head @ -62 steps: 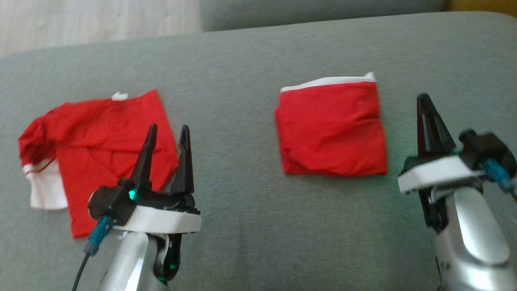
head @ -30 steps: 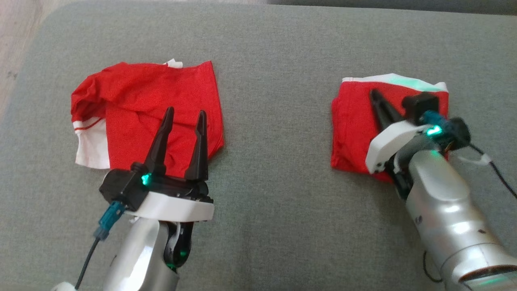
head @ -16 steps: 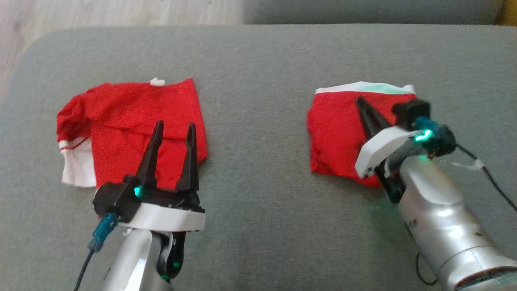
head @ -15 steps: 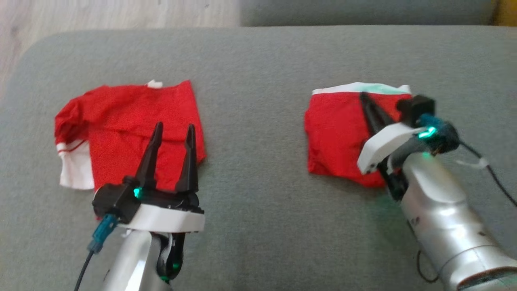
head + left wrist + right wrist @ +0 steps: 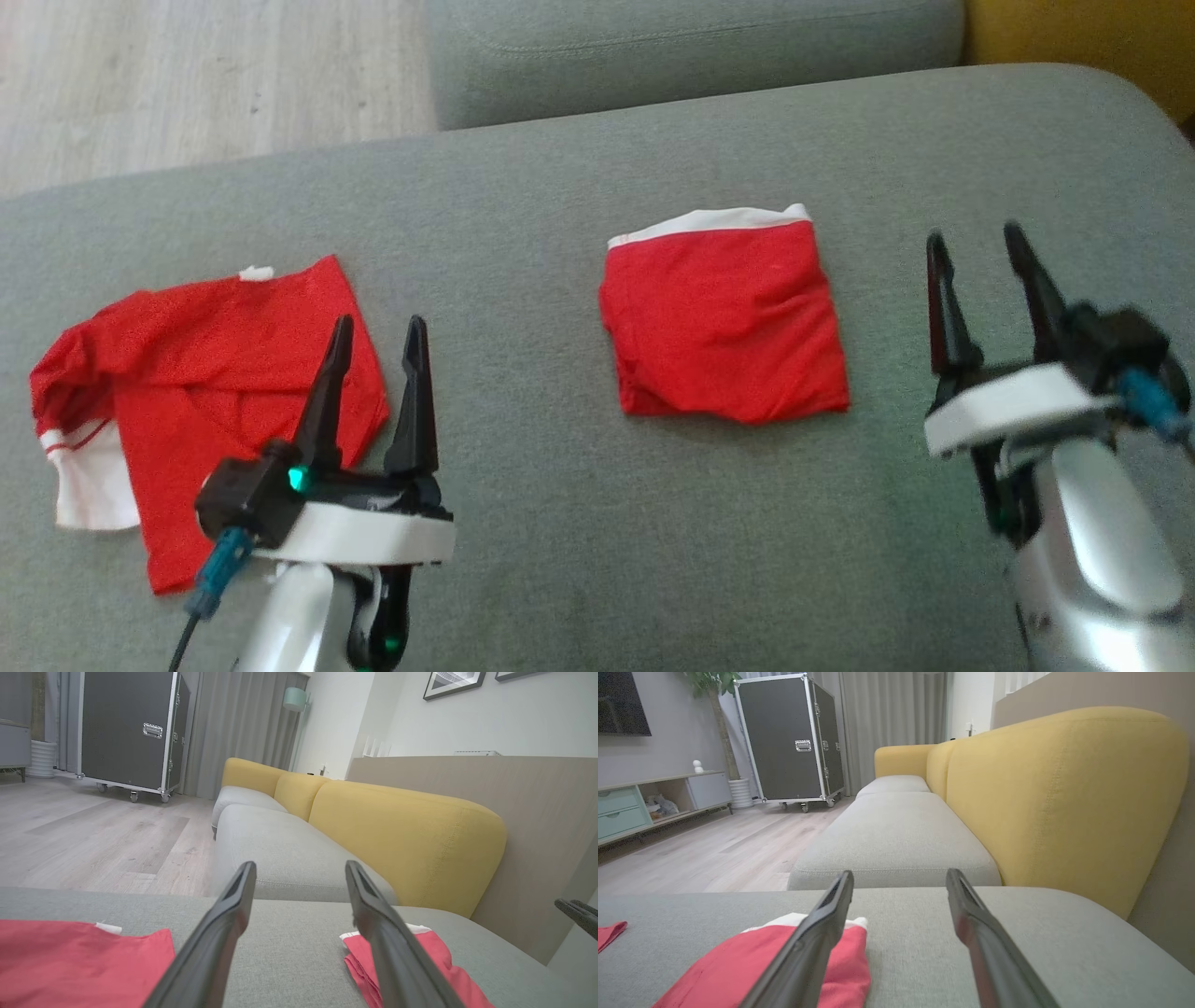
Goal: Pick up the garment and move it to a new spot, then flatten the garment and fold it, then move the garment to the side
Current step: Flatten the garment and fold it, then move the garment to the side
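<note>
Status: folded red fabric garment with white band point(image 5: 726, 322) lies flat on grey sofa cushion point(image 5: 560, 560). Right tool point(image 5: 973, 233) hovers just right of it, jaws wide, empty. Left tool point(image 5: 380, 322), also wide and empty, hangs well left of it, by rumpled red-and-white shirt point(image 5: 187, 373). Judgement: fold looks finished. For the side move, pinch all layers at one edge and carry low.

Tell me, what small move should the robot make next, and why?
Probably lower the open left gripper onto the rumpled red garment close by it and pinch an edge. The folded red garment already lies neat on the cushion, with the open right gripper clear beside it, so the rumpled one looks next.
</note>
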You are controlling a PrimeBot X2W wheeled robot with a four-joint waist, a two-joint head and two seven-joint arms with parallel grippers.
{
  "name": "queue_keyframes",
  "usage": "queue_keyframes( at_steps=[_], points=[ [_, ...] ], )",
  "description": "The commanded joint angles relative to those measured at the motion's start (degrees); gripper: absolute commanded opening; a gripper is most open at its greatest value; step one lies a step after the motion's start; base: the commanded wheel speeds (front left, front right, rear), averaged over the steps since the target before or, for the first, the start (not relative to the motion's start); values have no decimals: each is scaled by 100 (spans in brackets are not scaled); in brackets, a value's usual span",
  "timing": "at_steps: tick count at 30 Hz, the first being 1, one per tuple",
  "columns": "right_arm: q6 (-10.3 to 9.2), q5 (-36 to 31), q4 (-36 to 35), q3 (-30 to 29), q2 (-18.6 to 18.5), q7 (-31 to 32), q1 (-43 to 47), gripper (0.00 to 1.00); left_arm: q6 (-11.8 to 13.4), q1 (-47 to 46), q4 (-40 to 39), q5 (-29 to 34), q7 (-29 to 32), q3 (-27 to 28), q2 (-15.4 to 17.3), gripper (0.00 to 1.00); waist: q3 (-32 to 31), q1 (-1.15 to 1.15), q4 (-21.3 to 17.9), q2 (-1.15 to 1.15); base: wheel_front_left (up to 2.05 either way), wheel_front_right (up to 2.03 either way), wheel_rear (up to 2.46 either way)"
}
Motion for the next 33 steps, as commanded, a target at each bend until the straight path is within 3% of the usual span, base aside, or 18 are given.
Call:
queue_keyframes(
  at_steps=[1, 8, 16, 23, 33],
  points=[
    [-4, -65, -350, 37, 121, -61, 135, 100, 18, -40, -192, 6, -29, 219, 43, 100, -36, 1, -80, 0, 0, 0, 0],
    [-4, -255, -892, -134, 404, -62, 921, 100, 80, 135, -123, -55, -29, 196, 43, 100, -57, 1, -125, 0, 0, 0, 0],
    [-4, -355, -991, -169, 466, -53, 909, 100, 61, 49, -106, -19, -29, 156, 43, 100, 70, 1, 33, 0, 0, 0, 0],
    [-4, -389, -507, -318, 471, 423, 359, 100, 28, -199, -110, 91, -29, 51, 43, 100, 431, 1, 358, 0, 0, 0, 0],
    [-4, 183, 1118, -776, 473, 1388, -683, 100, -5, -470, -33, 33, -29, -177, 43, 100, 846, 1, 856, 0, 0, 0, 0]
  ],
)
